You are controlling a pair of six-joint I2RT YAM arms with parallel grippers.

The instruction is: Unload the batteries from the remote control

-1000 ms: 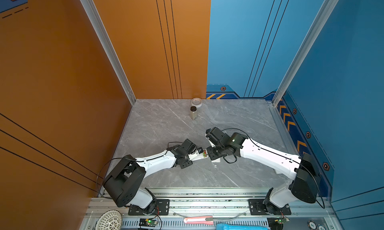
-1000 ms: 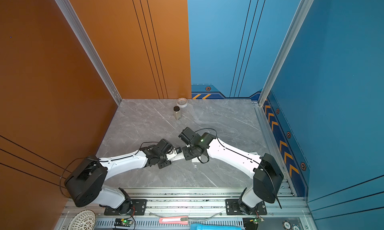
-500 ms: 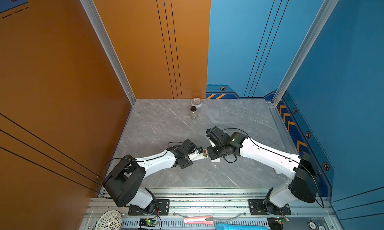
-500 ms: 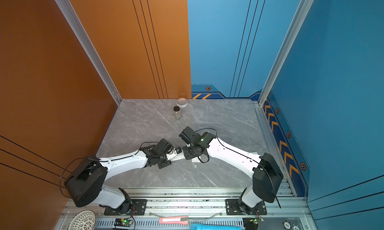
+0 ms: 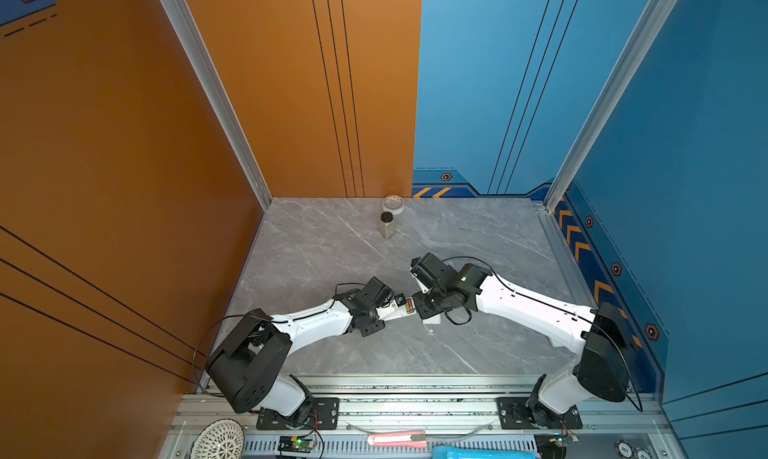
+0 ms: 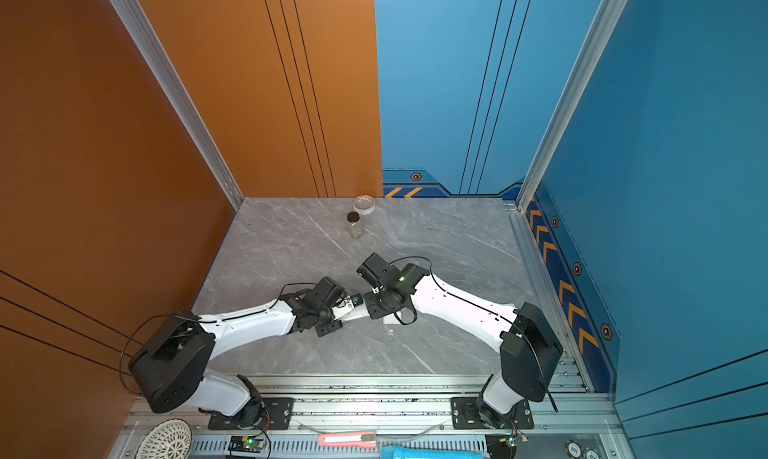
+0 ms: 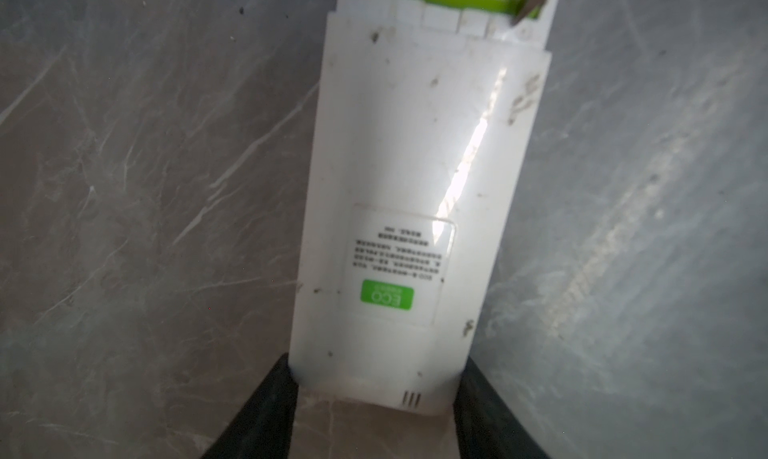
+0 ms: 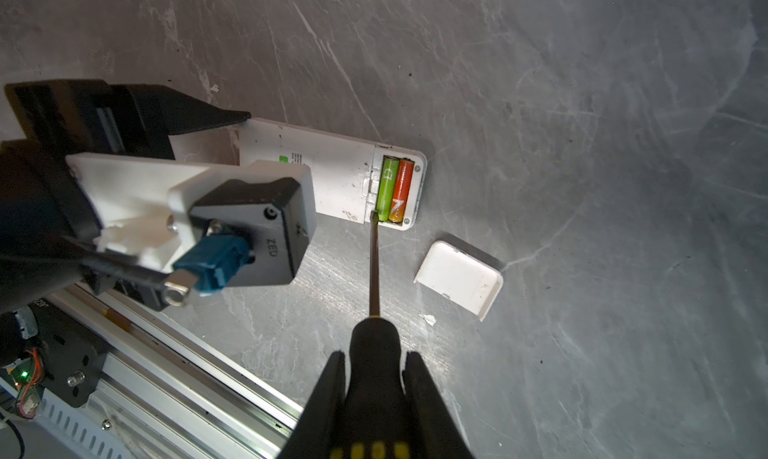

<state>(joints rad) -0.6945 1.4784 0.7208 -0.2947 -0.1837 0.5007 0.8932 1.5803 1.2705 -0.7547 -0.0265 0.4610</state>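
The white remote control point(image 8: 332, 174) lies back-up on the grey table, its battery bay open. Two batteries sit side by side in the bay, one yellow-green point(image 8: 386, 187) and one orange-red point(image 8: 402, 187). My left gripper point(image 7: 377, 358) is shut on the remote's far end, one finger on each long edge. My right gripper point(image 8: 374, 355) is shut on the black-and-yellow handle of a screwdriver point(image 8: 374, 266). The blade tip rests at the end of the yellow-green battery. In both top views the two grippers meet over the remote point(image 5: 399, 309) point(image 6: 353, 309) at mid-table.
The remote's loose white battery cover point(image 8: 459, 278) lies on the table beside the bay. A small bottle with a black cap point(image 5: 386, 225) and a roll of tape point(image 5: 392, 203) stand at the back wall. The aluminium rail point(image 5: 415, 394) runs along the front edge.
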